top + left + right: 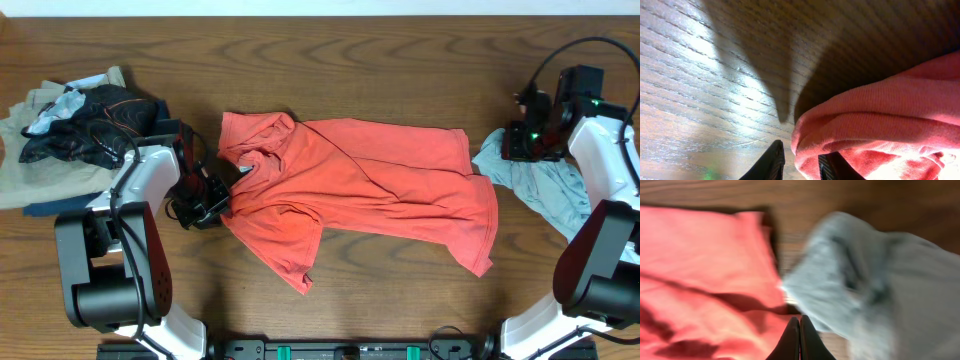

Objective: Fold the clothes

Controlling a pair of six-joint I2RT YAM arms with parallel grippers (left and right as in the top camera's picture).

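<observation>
The clothes' main piece, a coral-red T-shirt (370,185), lies crumpled across the middle of the table. My left gripper (207,197) is at the shirt's left edge. In the left wrist view its jaws (802,162) stand slightly apart, low over the wood. A rolled fold of the red shirt (875,120) reaches between them and lies against the right finger (835,167), while a gap shows beside the left finger. My right gripper (512,140) hangs at the far right, above the left end of a pale blue-grey garment (540,185). Its fingers (800,330) are pressed together with nothing between them.
At the far left lies a pile of other garments: beige cloth (30,160), a black piece (95,125) and a pale blue piece (55,110). Bare wooden table (400,300) runs along the front and back.
</observation>
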